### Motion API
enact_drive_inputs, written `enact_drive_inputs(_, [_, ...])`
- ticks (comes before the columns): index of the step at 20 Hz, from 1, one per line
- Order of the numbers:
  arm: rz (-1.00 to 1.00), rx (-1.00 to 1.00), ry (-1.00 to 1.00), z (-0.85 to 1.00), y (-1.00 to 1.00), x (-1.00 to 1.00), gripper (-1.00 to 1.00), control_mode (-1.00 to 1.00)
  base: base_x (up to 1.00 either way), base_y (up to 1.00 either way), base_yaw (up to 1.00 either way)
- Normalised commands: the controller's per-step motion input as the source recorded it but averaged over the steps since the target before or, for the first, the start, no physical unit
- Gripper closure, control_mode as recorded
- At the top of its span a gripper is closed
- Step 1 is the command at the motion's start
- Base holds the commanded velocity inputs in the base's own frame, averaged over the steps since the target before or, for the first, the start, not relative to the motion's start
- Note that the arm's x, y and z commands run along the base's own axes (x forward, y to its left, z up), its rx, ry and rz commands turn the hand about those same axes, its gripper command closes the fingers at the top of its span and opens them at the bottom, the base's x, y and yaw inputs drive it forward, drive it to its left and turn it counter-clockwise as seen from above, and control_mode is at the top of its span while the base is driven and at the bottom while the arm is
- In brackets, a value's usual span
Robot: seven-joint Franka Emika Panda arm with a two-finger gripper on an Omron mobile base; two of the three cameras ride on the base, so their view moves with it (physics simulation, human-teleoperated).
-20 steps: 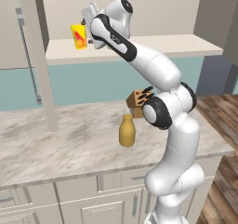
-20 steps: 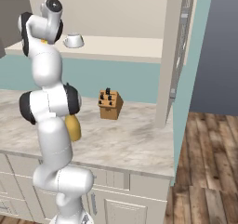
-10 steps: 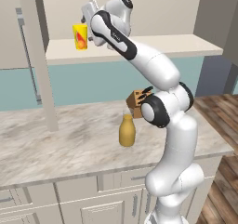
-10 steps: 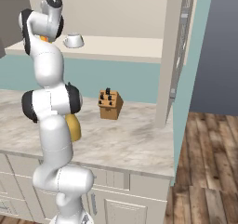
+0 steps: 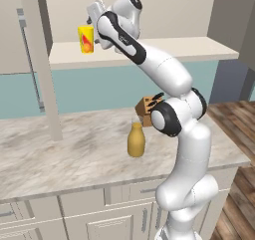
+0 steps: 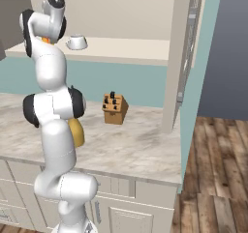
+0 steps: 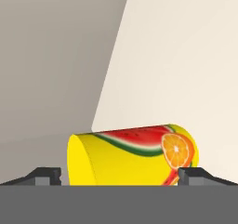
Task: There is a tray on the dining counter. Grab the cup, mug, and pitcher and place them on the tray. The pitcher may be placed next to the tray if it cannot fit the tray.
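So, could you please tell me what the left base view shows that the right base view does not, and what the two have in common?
The left base view alone shows the yellow cup standing upright on the raised shelf, with the arm's head right beside it.

The right base view alone shows the white mug on that shelf.

Both show the mustard pitcher on the marbled counter, partly behind the arm in the right view, the knife block and the arm itself.

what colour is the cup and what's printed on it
The cup is bright yellow with a watermelon slice and an orange slice printed on its side, clearest in the hand view.
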Motion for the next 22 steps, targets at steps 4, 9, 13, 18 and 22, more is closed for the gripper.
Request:
enact_drive_inputs(4, [0.0, 0.0, 0.0, -0.06, 0.0, 0.02, -1.0, -1.0, 0.0, 0.0, 0.0])
enact_drive_inputs(9, [0.0, 0.0, 0.0, -0.03, 0.0, 0.03, -1.0, -1.0, 0.0, 0.0, 0.0])
enact_drive_inputs(13, [0.0, 0.0, 0.02, -0.06, 0.0, 0.01, -1.0, -1.0, 0.0, 0.0, 0.0])
enact_drive_inputs(18, [0.0, 0.0, 0.02, -0.12, 0.02, 0.04, -1.0, -1.0, 0.0, 0.0, 0.0])
enact_drive_inputs(22, [0.0, 0.0, 0.0, -0.1, 0.04, 0.11, -1.0, -1.0, 0.0, 0.0, 0.0])
